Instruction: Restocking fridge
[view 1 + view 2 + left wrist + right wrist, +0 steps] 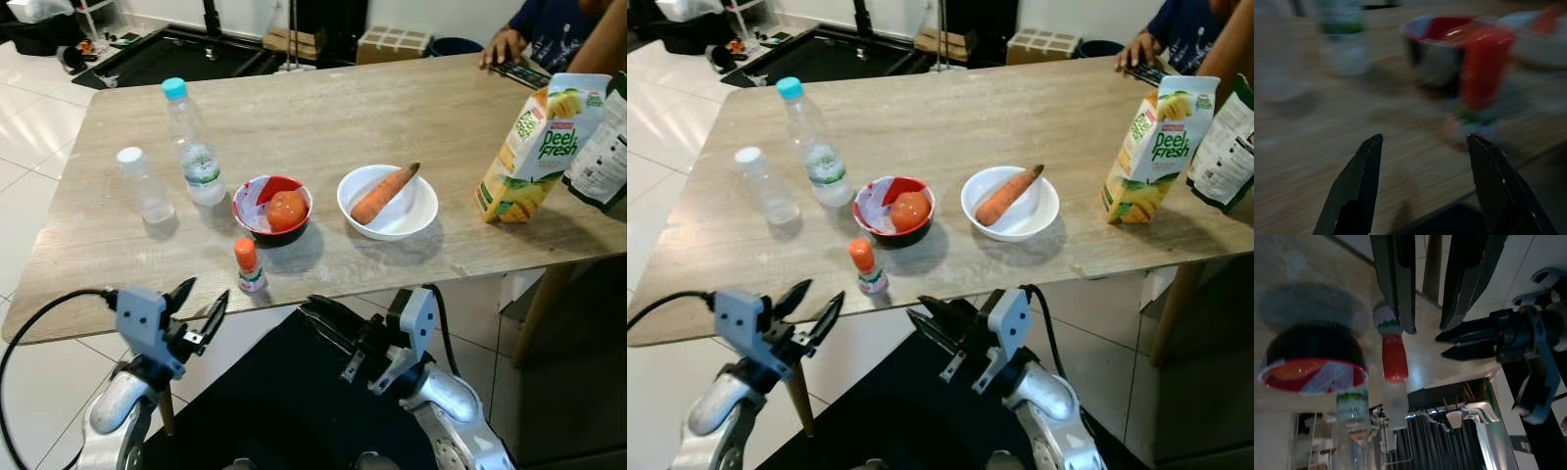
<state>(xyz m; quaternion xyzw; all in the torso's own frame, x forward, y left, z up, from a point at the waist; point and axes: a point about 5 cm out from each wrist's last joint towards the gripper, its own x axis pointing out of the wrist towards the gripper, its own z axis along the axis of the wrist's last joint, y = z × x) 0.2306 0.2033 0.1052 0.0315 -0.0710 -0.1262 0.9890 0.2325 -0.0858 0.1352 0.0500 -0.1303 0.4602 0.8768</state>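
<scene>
I am standing at the table [88, 255] with nothing picked up yet, so the restocking is only beginning. My left claw [196, 311] is hovering just above the table top at the near edge with its fingers spread apart, pointing at the small orange-capped bottle [249, 265] just in front of the red bowl [257, 204] holding a tomato [286, 209]. My right claw [328, 315] is waiting low, fingers slightly parted and empty. Next, I judge, I must be lowering the right claw to straddle that little bottle upright without tipping it.

Head views are bright and sharp; bowls cast soft shadows toward 5 o'clock; wrist views are dim, the left one blurred.
</scene>
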